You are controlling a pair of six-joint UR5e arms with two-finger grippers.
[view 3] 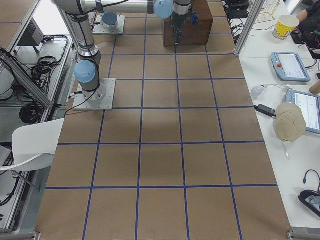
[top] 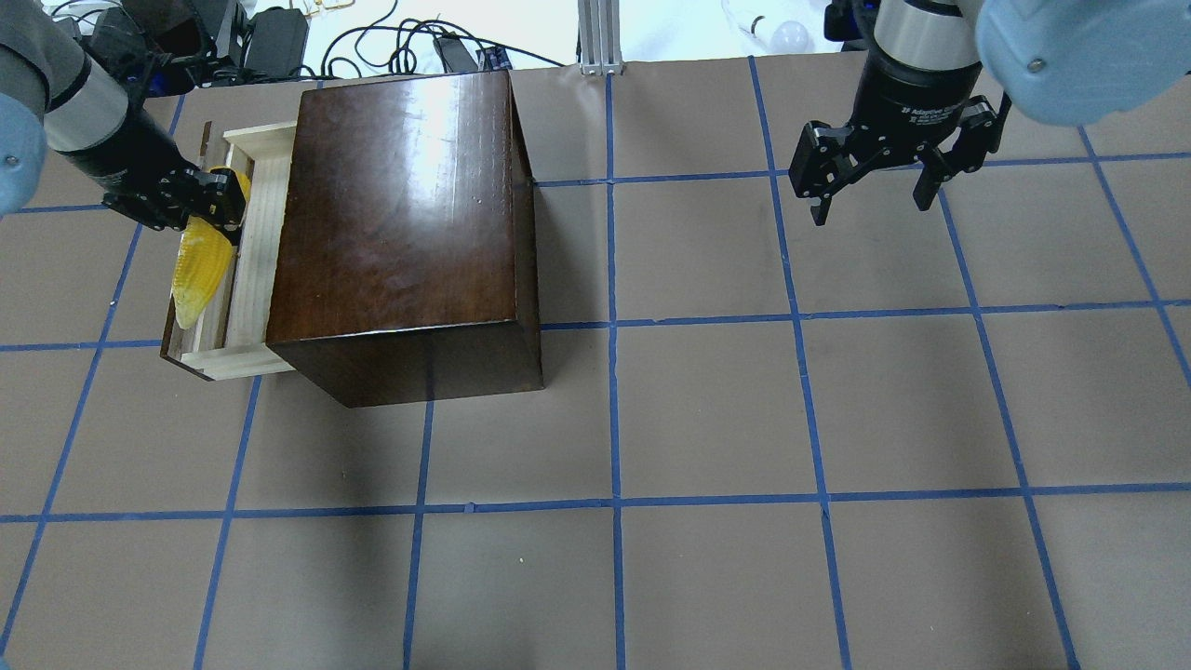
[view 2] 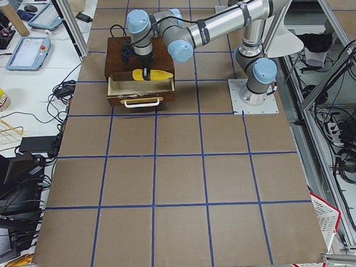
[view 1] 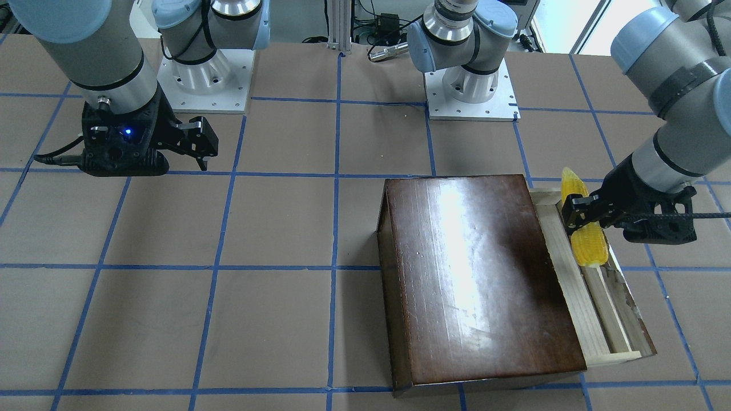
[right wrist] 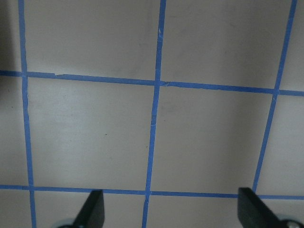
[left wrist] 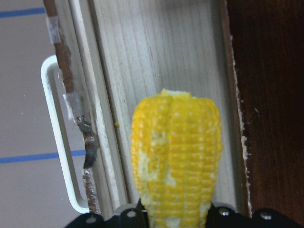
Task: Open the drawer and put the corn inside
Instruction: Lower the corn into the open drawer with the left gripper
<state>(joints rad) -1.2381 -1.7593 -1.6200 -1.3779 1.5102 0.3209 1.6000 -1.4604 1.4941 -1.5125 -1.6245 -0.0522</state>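
Yellow corn (view 1: 588, 251) in the grip of the left tool (view 1: 578, 217) above the open drawer (view 1: 594, 319); right tool (top: 870, 209) agape.

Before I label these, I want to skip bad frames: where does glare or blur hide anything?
Front-facing view: a broad white glare streak washes out part of the wooden box top. Overhead view: similar glare toward the box's far edge. Left wrist view: corn kernels readable, drawer floor evenly lit. Side views: sharp, but the box is tiny.
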